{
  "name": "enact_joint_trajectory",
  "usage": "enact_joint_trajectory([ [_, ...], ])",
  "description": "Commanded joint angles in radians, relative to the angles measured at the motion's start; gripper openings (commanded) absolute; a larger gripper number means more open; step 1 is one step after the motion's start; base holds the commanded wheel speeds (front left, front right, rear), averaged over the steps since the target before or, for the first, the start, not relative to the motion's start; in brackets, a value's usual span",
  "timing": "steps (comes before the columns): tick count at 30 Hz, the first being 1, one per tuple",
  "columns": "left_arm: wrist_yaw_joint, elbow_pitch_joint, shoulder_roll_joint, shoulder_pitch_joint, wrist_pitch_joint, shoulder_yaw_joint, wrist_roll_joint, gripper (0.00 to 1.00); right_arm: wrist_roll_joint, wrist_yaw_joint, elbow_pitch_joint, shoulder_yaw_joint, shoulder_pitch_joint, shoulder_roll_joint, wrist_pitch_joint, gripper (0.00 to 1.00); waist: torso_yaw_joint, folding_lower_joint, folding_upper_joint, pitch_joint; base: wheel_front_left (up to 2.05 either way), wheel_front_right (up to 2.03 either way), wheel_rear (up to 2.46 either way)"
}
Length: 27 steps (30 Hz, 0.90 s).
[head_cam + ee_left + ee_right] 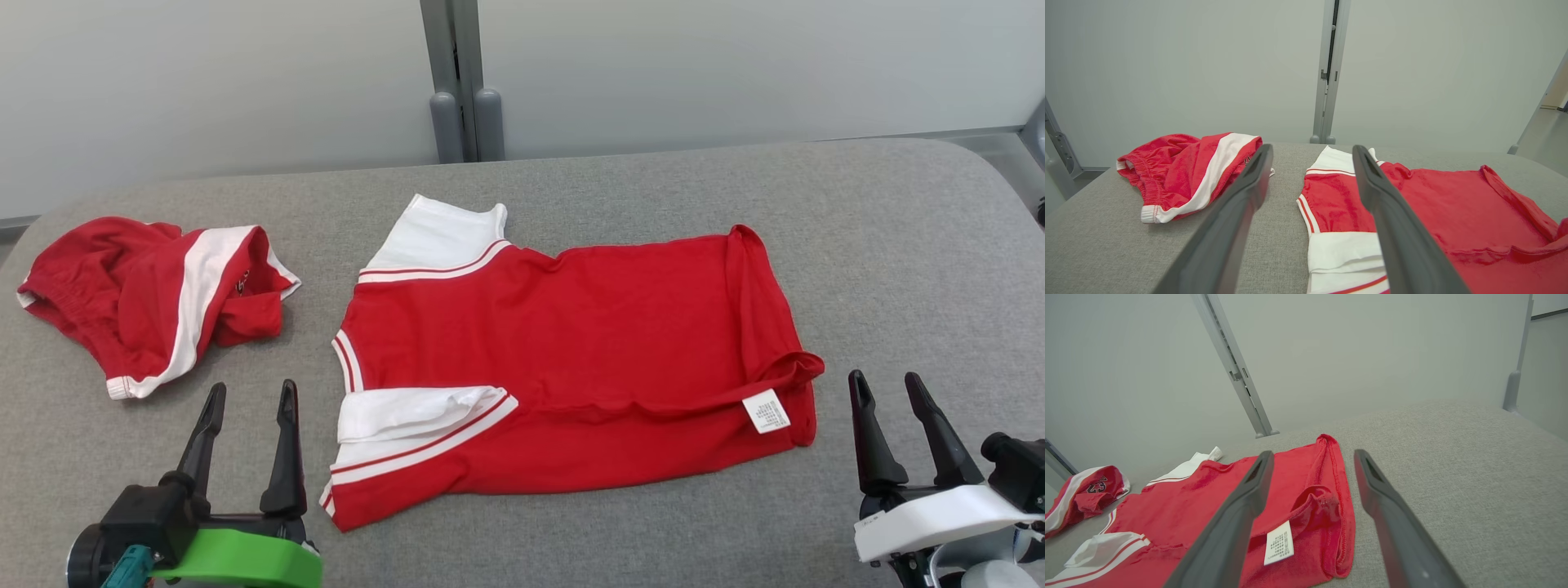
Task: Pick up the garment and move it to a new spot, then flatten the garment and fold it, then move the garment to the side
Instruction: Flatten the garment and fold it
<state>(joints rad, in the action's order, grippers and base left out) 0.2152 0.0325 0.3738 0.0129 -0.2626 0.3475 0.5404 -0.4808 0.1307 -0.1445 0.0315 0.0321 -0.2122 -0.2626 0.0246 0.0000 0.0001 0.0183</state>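
The garment (pixel 571 343) is a red T-shirt with white, red-striped sleeves, lying mostly flat across the middle of the grey padded table (pixel 898 245). Its sleeves point left, and its right hem is rolled over, showing a white care label (pixel 766 411). My left gripper (pixel 253 388) stands open just off the shirt's near-left sleeve, touching nothing. Off the hem's near-right corner, my right gripper (pixel 883 377) is open and empty too. The left wrist view has the garment (pixel 1453 204) behind the open left gripper (pixel 1311 149). In the right wrist view the right gripper (pixel 1313 454) frames the hem and label (pixel 1278 543) of the garment (pixel 1180 498).
A crumpled pair of red shorts (pixel 122 302) with a white side stripe lies at the table's left end, also seen as shorts (pixel 1180 171) and shorts (pixel 1081 494). Bare grey surface spreads right of the shirt. A pale wall with a grey post (pixel 461 82) stands behind the table.
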Motion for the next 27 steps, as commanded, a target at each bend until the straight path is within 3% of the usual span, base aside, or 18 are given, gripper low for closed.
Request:
enact_joint_trajectory([
  [1, -0.024, -0.007, -0.016, 0.013, -0.003, -0.026, -0.027, 1.00, 0.003, 0.000, -0.006, 0.001, 0.003, -0.001, -0.002, 1.00, 0.001, 0.0000, -0.0001, -0.001, 0.00, 0.00, 0.00],
  [5, -0.088, -0.036, -0.051, 0.019, -0.003, -0.061, -0.086, 1.00, -0.026, 0.000, -0.019, 0.013, -0.014, -0.001, -0.003, 1.00, 0.004, 0.0000, -0.0001, -0.001, 0.00, 0.00, 0.00],
  [10, -0.126, -0.114, -0.080, 0.039, 0.010, -0.074, -0.079, 1.00, -0.050, 0.000, -0.085, 0.043, -0.019, -0.032, 0.009, 1.00, 0.007, 0.0000, -0.0001, 0.000, 0.00, 0.00, 0.00],
  [19, -0.153, -0.246, -0.080, -0.038, 0.318, 0.012, -0.028, 1.00, -0.062, 0.000, -0.277, 0.092, -0.119, -0.050, 0.178, 1.00, 0.024, 0.0000, -0.0001, 0.044, 0.00, 0.00, 0.00],
  [27, -0.165, -0.304, -0.085, -0.097, 0.447, 0.057, -0.016, 1.00, 0.018, 0.000, -0.366, 0.085, -0.218, -0.023, 0.288, 1.00, 0.027, 0.0000, -0.0001, 0.078, 0.00, 0.00, 0.00],
])
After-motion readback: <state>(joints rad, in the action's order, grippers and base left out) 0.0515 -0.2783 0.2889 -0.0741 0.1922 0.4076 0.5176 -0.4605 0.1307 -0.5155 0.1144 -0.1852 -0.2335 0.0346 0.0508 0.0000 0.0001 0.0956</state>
